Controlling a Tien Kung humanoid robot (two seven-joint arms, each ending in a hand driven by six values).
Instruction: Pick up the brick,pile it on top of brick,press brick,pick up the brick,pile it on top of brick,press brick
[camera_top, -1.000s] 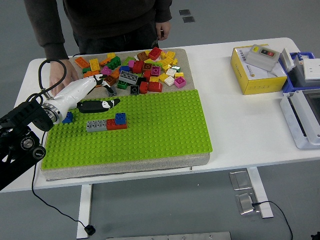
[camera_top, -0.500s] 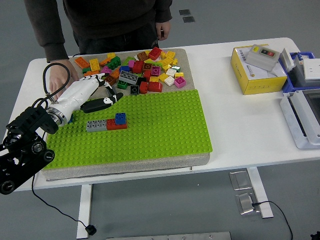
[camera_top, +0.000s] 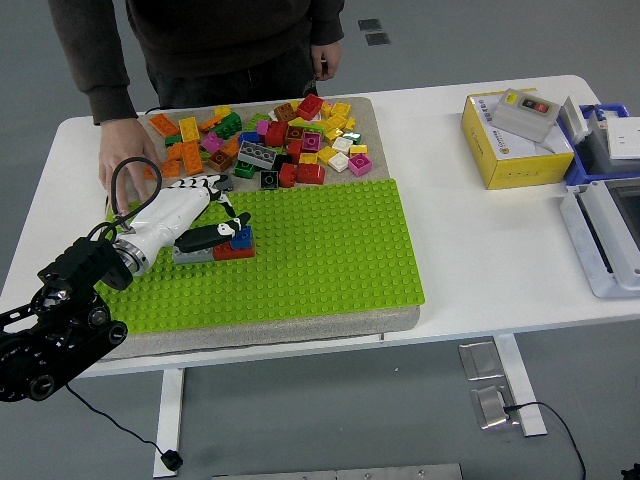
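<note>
So the left hand (camera_top: 205, 222), white shell with loosely spread black fingers holding nothing, sits right over the grey brick (camera_top: 192, 251) and the stacked blue brick (camera_top: 241, 237) on the red brick (camera_top: 235, 251), a row running left-right on the studded green baseplate (camera_top: 330, 250), glossy loose bricks (camera_top: 290, 135) beyond.

White table (camera_top: 480, 270), near edge along six o'clock. Resting directly on it: a grey foam mat (camera_top: 385, 325) across the left and centre, carrying a green baseplate (camera_top: 330, 250); toward two o'clock, a yellow box (camera_top: 505, 155); at three o'clock, against the right edge, a blue bin (camera_top: 585, 150) and below it a pale grey tray (camera_top: 600, 250). At ten o'clock, a person's hand (camera_top: 122, 158) pressed flat at the mat's corner.
</note>
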